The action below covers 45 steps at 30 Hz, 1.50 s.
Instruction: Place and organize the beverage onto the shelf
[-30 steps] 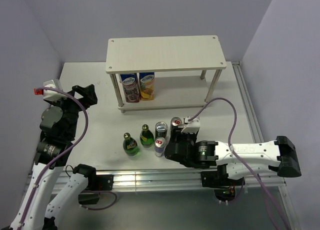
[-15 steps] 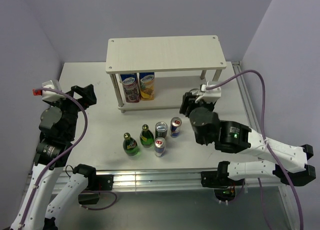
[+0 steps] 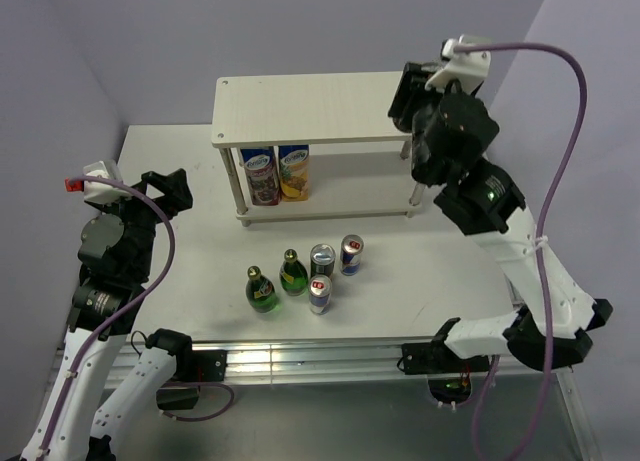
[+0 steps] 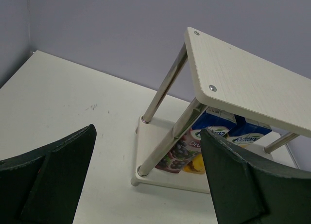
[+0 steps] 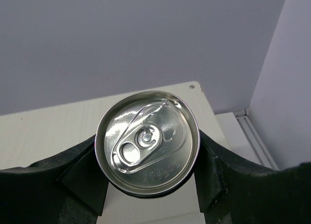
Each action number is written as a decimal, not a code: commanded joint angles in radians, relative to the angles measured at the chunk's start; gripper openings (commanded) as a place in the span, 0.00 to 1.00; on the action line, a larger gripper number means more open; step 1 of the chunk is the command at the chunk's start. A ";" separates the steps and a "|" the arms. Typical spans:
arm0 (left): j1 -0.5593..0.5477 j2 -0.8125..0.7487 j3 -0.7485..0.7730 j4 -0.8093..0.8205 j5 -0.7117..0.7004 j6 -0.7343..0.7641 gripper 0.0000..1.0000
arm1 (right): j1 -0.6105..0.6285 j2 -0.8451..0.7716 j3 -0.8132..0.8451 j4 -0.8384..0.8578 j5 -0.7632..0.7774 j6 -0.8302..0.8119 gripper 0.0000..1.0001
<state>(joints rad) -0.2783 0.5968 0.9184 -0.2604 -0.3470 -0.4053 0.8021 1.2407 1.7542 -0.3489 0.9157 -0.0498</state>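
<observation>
— What sits around the shelf [image 3: 320,106]?

— On the table [image 3: 440,271], near of the shelf, a cluster stands upright: two green bottles [image 3: 293,274] on the left, a dark can [image 3: 322,258] beside them, and two blue-and-silver cans [image 3: 351,251] at the right and near side. All five are close together and well apart from both arms.

— Anything in the way on the shelf itself?

— Two drink cartons [image 3: 277,173] stand side by side at the left end of the lower board [image 3: 360,191], just inside the left metal legs [image 4: 165,88]. The rest of that board is bare. The top board [image 4: 243,83] carries nothing.

— And the right gripper [image 5: 147,170]?

— It is clamped on a can [image 5: 147,146], one finger on each side. Only the silver lid with its pull tab shows; the can's side is hidden. It is held tilted over the right end of the top board, close to the far right corner. Whether its base touches the board I cannot tell.

— The left gripper [image 3: 167,184]?

— It is raised over the left part of the table, left of the shelf, fingers spread wide with nothing between them, facing the shelf's left end.
</observation>
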 commanded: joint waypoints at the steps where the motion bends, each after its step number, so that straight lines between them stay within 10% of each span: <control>1: 0.005 -0.009 0.002 0.015 -0.015 0.006 0.95 | -0.113 0.080 0.149 -0.005 -0.124 -0.018 0.00; 10: 0.004 -0.003 0.002 0.016 -0.014 0.008 0.94 | -0.320 0.348 0.436 -0.179 -0.271 0.093 0.00; 22: 0.008 0.003 0.002 0.016 -0.012 0.010 0.94 | -0.409 0.422 0.396 -0.194 -0.287 0.152 0.00; 31: 0.021 0.006 0.002 0.016 -0.007 0.008 0.93 | -0.412 0.396 0.324 -0.170 -0.268 0.172 0.79; 37: 0.024 0.005 0.004 0.015 -0.007 0.006 0.93 | -0.412 0.371 0.289 -0.154 -0.271 0.180 1.00; 45: 0.027 0.008 0.002 0.015 -0.007 0.006 0.93 | -0.403 0.306 0.220 -0.142 -0.287 0.196 1.00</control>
<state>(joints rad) -0.2581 0.5999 0.9184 -0.2604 -0.3492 -0.4053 0.3985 1.6253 1.9923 -0.5331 0.6346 0.1364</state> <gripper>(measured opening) 0.934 0.997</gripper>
